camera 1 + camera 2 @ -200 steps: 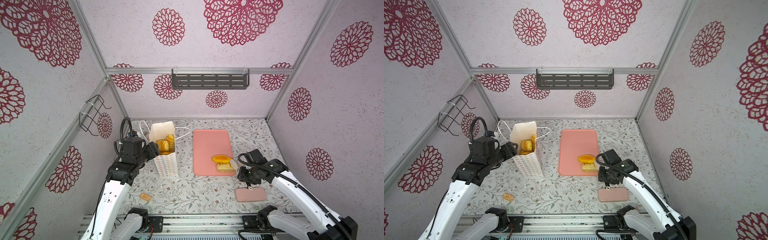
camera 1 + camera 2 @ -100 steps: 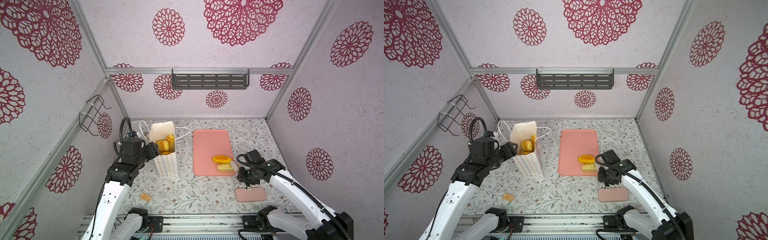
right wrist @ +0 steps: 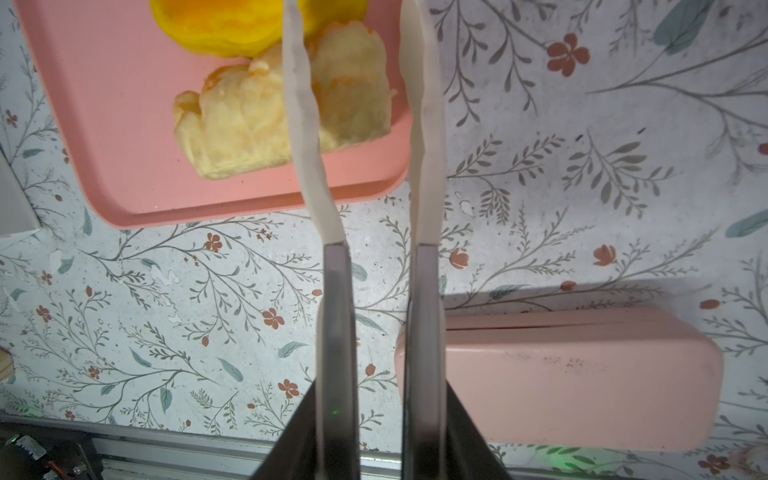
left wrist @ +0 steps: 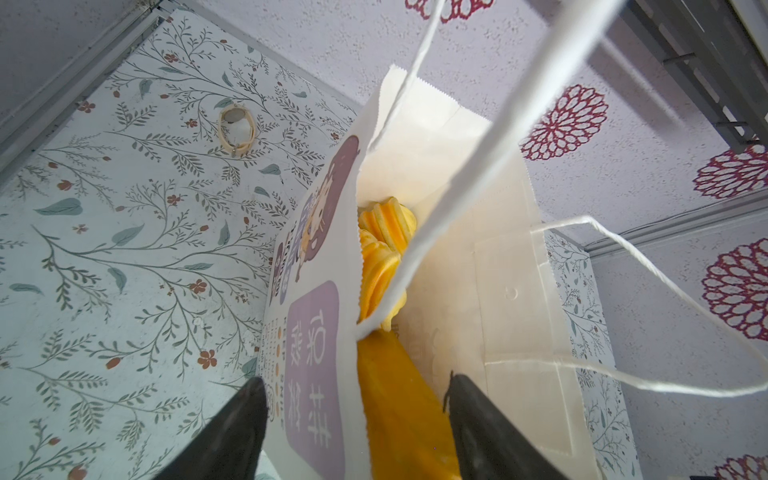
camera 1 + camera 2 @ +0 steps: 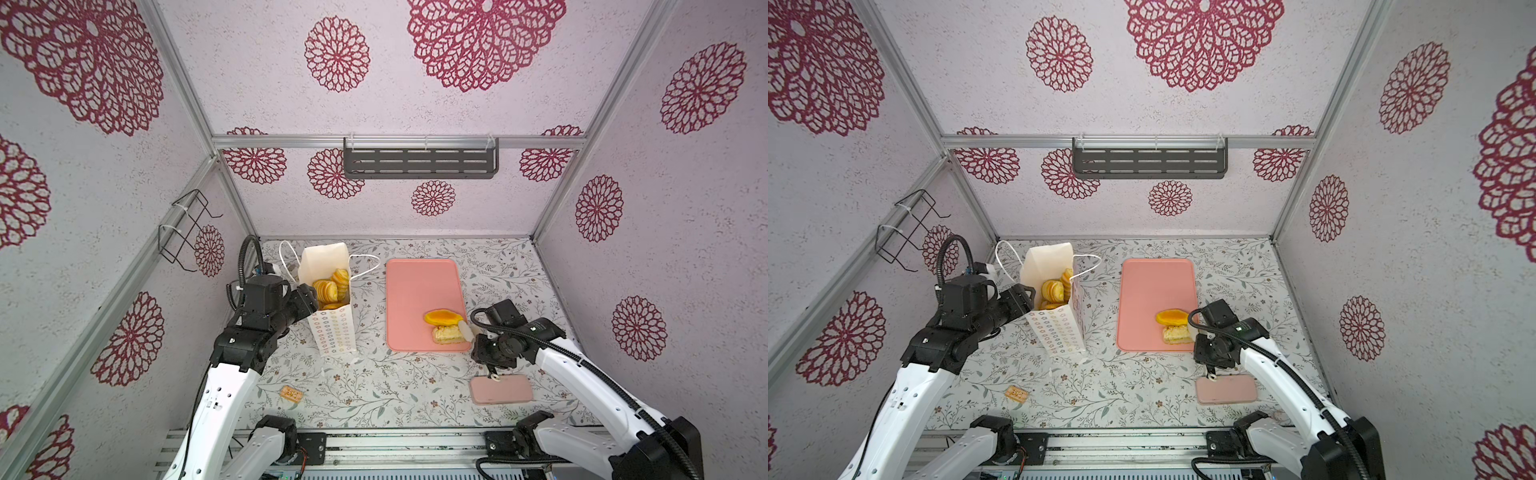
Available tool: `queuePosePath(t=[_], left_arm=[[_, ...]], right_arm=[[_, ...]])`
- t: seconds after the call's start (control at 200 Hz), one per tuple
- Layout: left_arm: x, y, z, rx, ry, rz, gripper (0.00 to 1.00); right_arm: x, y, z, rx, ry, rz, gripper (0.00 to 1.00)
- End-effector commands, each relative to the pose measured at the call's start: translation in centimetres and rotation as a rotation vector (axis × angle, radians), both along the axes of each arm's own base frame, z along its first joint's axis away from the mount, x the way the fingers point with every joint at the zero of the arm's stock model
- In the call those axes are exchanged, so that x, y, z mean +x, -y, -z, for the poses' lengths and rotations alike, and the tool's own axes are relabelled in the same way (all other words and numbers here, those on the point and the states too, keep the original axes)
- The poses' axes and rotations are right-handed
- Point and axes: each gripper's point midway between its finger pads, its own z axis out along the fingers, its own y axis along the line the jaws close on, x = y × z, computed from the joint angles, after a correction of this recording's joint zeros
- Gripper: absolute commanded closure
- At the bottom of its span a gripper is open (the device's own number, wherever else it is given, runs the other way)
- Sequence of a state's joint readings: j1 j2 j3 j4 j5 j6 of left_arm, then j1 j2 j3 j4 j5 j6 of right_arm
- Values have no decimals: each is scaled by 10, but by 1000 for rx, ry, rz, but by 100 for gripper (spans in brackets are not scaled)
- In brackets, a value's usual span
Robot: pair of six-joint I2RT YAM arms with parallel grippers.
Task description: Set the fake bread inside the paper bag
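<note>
Fetching next piece: white-tipped steel tongs (image 3: pixel 337 311) clamped in right gripper (image 3: pixel 376 436), tips apart, empty, over flaky pale pastry (image 3: pixel 249 120) on pink tray (image 3: pixel 104 104), right of centre. Left gripper (image 4: pixel 355 386) spread astride flower-printed white paper bag (image 5: pixel 334 332), centre-left. Next, likely: squeeze, lift.

My floral-print tabletop (image 5: pixel 374 395) bears a white paper bag (image 5: pixel 334 336) and flat pink tray (image 5: pixel 415 291). Also a pink oblong case (image 5: pixel 500 389), tan cracker (image 5: pixel 290 393).

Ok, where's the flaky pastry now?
In both top views the pale flaky pastry lies at the pink tray's near right corner, against the orange bun behind it, tongs at its right end.
</note>
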State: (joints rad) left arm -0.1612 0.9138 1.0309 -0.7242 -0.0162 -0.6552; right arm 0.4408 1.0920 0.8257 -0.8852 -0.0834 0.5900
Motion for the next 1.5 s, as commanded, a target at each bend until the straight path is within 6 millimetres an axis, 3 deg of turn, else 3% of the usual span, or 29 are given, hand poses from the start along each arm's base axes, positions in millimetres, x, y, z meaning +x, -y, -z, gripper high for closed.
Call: queuePosePath(t=[0.0, 0.23, 0.535, 1.026, 1.206, 1.496], left_arm=[[-2, -1, 1, 8, 2, -1, 28], [-3, -2, 0, 12, 3, -4, 28], [-2, -1, -3, 11, 7, -4, 27], [-2, -2, -4, 13, 2, -4, 28], [-2, -2, -6, 12, 4, -6, 30], [-2, -2, -8, 4, 4, -11, 38]], right_arm=[[8, -4, -3, 13, 29, -19, 62], [11, -6, -6, 26, 40, -21, 73], [23, -15, -34, 74, 107, -14, 87], [40, -33, -78, 176, 204, -38, 99], [53, -42, -115, 228, 293, -49, 100], [90, -72, -222, 413, 535, -81, 100]])
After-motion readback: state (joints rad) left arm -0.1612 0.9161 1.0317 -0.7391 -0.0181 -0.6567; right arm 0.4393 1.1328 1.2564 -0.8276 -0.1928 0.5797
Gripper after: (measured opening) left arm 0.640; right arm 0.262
